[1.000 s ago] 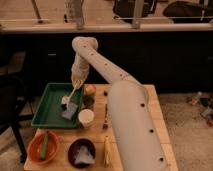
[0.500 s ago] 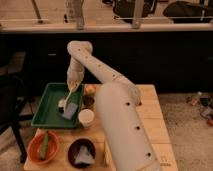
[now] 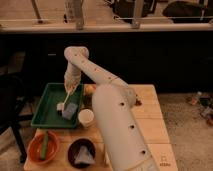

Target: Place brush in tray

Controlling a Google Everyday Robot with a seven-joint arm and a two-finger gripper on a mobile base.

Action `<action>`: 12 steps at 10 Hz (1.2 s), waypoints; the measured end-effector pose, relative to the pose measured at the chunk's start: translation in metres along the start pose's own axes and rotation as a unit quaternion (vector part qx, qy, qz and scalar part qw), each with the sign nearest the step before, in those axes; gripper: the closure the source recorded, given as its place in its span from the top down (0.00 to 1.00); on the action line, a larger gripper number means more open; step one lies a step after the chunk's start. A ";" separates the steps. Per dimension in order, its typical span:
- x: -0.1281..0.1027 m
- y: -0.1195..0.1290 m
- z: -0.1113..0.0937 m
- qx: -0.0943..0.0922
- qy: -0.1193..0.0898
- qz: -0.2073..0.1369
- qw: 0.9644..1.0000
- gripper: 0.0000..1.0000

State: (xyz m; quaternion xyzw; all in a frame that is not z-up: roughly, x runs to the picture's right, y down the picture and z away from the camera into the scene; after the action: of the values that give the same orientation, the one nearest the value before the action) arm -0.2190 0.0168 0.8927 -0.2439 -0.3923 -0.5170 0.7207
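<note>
My gripper (image 3: 70, 88) hangs over the right part of the green tray (image 3: 46, 114), at the end of the white arm that reaches in from the lower right. It is shut on the top end of the brush (image 3: 64, 98). The slim white handle slants down and to the left from the gripper. Its lower end is at or just above the tray floor, beside a grey-blue block (image 3: 70, 111) that lies in the tray. I cannot tell whether the brush touches the floor.
A white cup (image 3: 86, 117) stands just right of the tray. An orange bowl (image 3: 43, 148) with a green stick and a dark bowl (image 3: 82, 152) sit at the table's front. An orange object (image 3: 90, 89) lies behind the arm.
The gripper has moved a little left and lower over the tray, carrying the brush with it. The brush's lower end now sits deeper in the tray.
</note>
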 end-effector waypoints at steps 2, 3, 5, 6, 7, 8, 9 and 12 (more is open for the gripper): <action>0.002 -0.009 0.012 0.007 -0.008 -0.004 1.000 0.00; 0.003 -0.010 0.014 0.009 -0.013 -0.004 1.000 0.00; 0.007 -0.009 0.015 0.018 -0.016 0.002 1.000 0.00; 0.007 -0.009 0.015 0.018 -0.016 0.002 1.000 0.00; 0.006 -0.010 0.016 0.018 -0.016 0.002 1.000 0.04; 0.007 -0.010 0.016 0.018 -0.016 0.002 1.000 0.13; 0.007 -0.010 0.015 0.018 -0.016 0.003 1.000 0.21; 0.007 -0.010 0.015 0.018 -0.016 0.003 1.000 0.51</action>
State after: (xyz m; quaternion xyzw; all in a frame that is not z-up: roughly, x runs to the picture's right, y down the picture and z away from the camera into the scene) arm -0.2321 0.0213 0.9065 -0.2398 -0.4124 -0.5037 0.7202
